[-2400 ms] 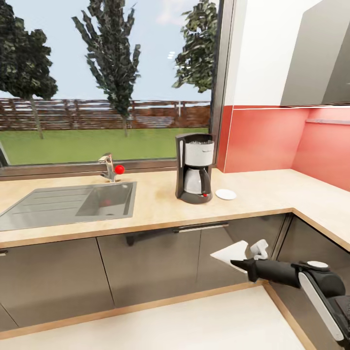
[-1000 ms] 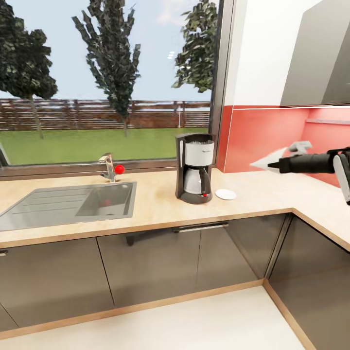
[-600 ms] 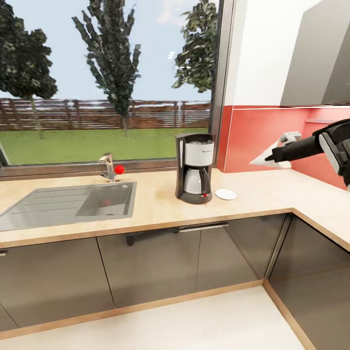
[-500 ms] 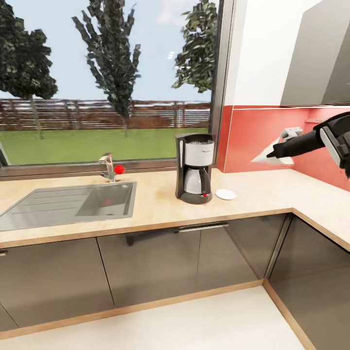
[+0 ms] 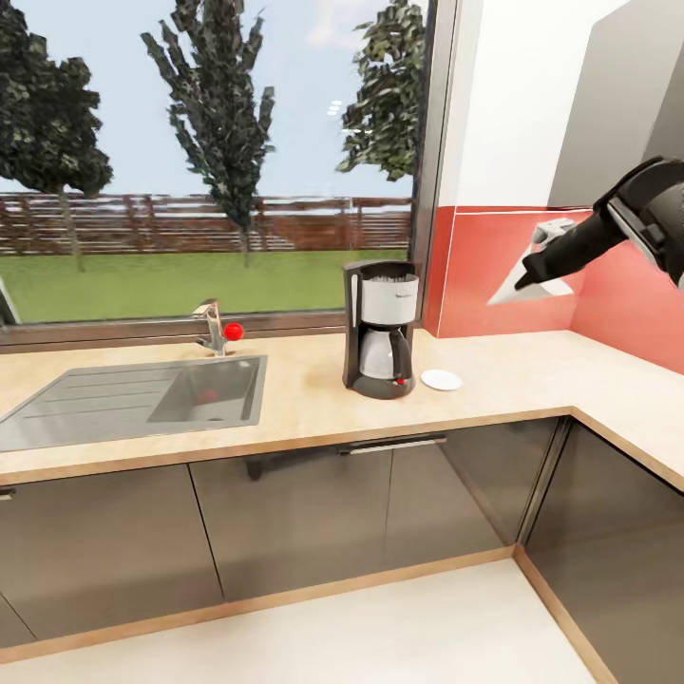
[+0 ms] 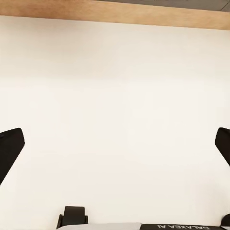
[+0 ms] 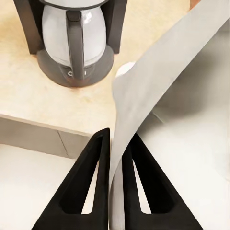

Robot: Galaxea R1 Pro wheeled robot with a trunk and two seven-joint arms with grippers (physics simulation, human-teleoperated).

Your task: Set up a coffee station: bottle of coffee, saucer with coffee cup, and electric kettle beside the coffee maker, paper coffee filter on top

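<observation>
The coffee maker (image 5: 382, 328) stands on the kitchen countertop (image 5: 304, 404) by the window frame, with the white saucer (image 5: 441, 380) just to its right. My right gripper (image 5: 528, 276) hangs high above the counter, right of the machine, shut on the paper coffee filter (image 5: 518, 291), whose white point faces left. In the right wrist view the filter (image 7: 158, 81) runs up from between the black fingers (image 7: 93, 163), with the coffee maker (image 7: 76, 43) at the upper left and a sliver of saucer (image 7: 124, 70) at the filter's left edge. My left gripper (image 6: 116, 143) is open over pale floor.
A steel sink (image 5: 133, 394) with a tap (image 5: 213, 328) lies left of the machine. The red backsplash (image 5: 503, 266) and a grey wall cabinet (image 5: 622, 114) close in behind my right arm. The counter turns a corner at the right (image 5: 627, 408).
My right arm has risen from below the counter edge to well above the counter, carrying the filter; in the last half second it climbed a little more and tilted downward.
</observation>
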